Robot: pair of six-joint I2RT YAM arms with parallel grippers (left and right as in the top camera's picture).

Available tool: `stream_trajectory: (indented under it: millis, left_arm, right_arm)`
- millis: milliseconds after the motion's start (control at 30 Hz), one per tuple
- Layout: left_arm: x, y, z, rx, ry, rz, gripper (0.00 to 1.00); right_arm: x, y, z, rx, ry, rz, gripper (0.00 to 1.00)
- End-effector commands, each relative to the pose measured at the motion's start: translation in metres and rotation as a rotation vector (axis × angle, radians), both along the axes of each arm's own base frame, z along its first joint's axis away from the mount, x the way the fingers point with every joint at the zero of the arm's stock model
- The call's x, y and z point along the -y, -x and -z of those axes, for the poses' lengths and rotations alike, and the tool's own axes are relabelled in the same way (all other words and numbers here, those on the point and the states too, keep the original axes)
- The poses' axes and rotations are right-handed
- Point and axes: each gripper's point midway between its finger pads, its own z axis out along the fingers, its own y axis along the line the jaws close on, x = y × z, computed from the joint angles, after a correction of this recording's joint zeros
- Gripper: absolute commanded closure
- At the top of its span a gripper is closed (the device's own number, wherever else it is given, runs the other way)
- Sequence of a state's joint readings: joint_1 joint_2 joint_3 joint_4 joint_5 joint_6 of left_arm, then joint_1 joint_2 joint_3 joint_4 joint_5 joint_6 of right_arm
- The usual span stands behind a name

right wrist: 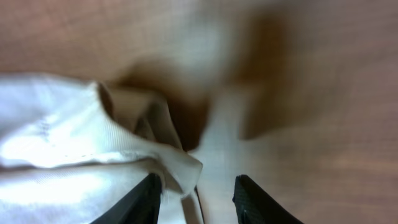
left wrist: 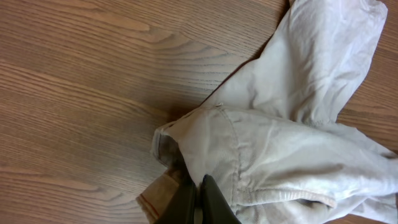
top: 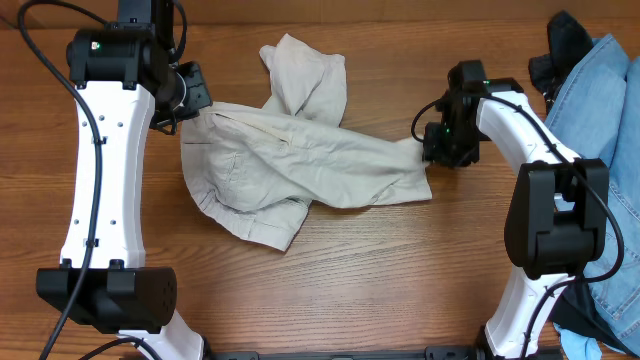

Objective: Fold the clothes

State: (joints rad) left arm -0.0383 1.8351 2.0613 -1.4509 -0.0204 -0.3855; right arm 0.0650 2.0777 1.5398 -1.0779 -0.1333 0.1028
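The clothes (top: 300, 150), a pale beige pair of trousers, lie crumpled across the middle of the wooden table, with one part bunched toward the back. My left gripper (top: 197, 105) is at their left end. In the left wrist view its fingers (left wrist: 200, 193) are pressed together on the waistband edge of the clothes (left wrist: 292, 143). My right gripper (top: 430, 150) is at the right end of the cloth. Its fingers (right wrist: 198, 193) stand apart, with a corner of the clothes (right wrist: 74, 155) lying loose by the left finger.
A light blue denim garment (top: 600, 110) and a black garment (top: 565, 45) are piled at the table's right edge, behind the right arm. Bare wood (top: 380, 280) shows in front of the trousers.
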Motion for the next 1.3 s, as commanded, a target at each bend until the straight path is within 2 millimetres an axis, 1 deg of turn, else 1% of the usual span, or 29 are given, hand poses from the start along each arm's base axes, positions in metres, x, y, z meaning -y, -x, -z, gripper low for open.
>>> stream_trajectory:
  millis: [0,167,267,300,400,467,567,633,700,767,833,900,967,1000,1067,1133,1167,1200,1267]
  left_arm:
    - [-0.007,-0.001,-0.014,0.045,-0.035,0.001,0.96]
    - [-0.007,-0.002,-0.015,0.049,-0.033,-0.003,0.96]
    - [-0.007,-0.002,-0.015,0.048,-0.033,-0.003,0.96]
    - [-0.007,-0.002,-0.015,0.048,-0.033,-0.003,0.96]
    - [-0.007,-0.002,-0.015,0.049,-0.033,-0.003,0.96]
    - [-0.007,-0.002,-0.015,0.048,-0.033,-0.003,0.96]
    - [-0.007,0.0,-0.014,0.041,-0.033,-0.002,0.96]
    - [-0.007,0.001,-0.013,0.035,-0.034,-0.002,0.96]
    - [-0.007,0.002,-0.013,0.03,-0.034,-0.002,0.96]
    - [-0.007,0.002,-0.013,0.031,-0.034,-0.003,0.96]
    - [-0.007,0.002,-0.013,0.03,-0.034,-0.002,0.96]
    - [-0.008,0.003,-0.013,0.028,-0.034,-0.002,0.96]
    - [-0.008,0.003,-0.013,0.027,-0.034,-0.002,0.96]
    - [-0.008,0.003,-0.013,0.027,-0.034,-0.002,0.96]
    - [-0.008,0.003,-0.013,0.028,-0.034,-0.002,0.96]
    - [-0.008,0.003,-0.013,0.028,-0.034,-0.002,0.96]
    - [-0.008,0.003,-0.013,0.028,-0.034,-0.002,0.96]
    - [-0.008,0.003,-0.013,0.029,-0.035,-0.002,0.96]
    - [-0.008,0.002,-0.013,0.031,-0.034,-0.002,0.96]
  right_arm:
    - [-0.004,0.008,0.0,-0.024,-0.032,-0.051,0.58]
    - [-0.015,0.015,-0.004,-0.04,-0.096,-0.091,0.58]
    - [-0.016,0.019,-0.006,-0.05,-0.106,-0.106,0.58]
    - [-0.017,0.016,-0.006,-0.041,-0.108,-0.106,0.59]
    - [-0.022,0.0,-0.006,0.028,-0.128,-0.111,0.69]
    - [-0.025,-0.018,-0.007,0.106,-0.135,-0.118,0.7]
    - [-0.033,-0.046,-0.012,0.223,-0.154,-0.125,0.7]
    - [-0.039,-0.058,-0.016,0.28,-0.174,-0.135,0.68]
    - [-0.045,-0.071,-0.022,0.341,-0.198,-0.144,0.63]
    - [-0.047,-0.08,-0.025,0.375,-0.203,-0.126,0.6]
    - [-0.046,-0.083,-0.027,0.389,-0.199,-0.124,0.59]
    - [-0.039,-0.083,-0.034,0.383,-0.192,-0.094,0.56]
    - [-0.023,-0.085,-0.051,0.392,-0.185,-0.016,0.51]
    - [-0.014,-0.087,-0.062,0.412,-0.186,0.015,0.48]
    - [0.01,-0.09,-0.096,0.475,-0.187,0.095,0.44]
    - [0.025,-0.085,-0.119,0.509,-0.188,0.127,0.42]
    - [0.032,-0.08,-0.127,0.51,-0.186,0.141,0.42]
    - [0.036,-0.074,-0.13,0.5,-0.182,0.148,0.42]
    - [0.038,-0.061,-0.125,0.452,-0.178,0.132,0.43]
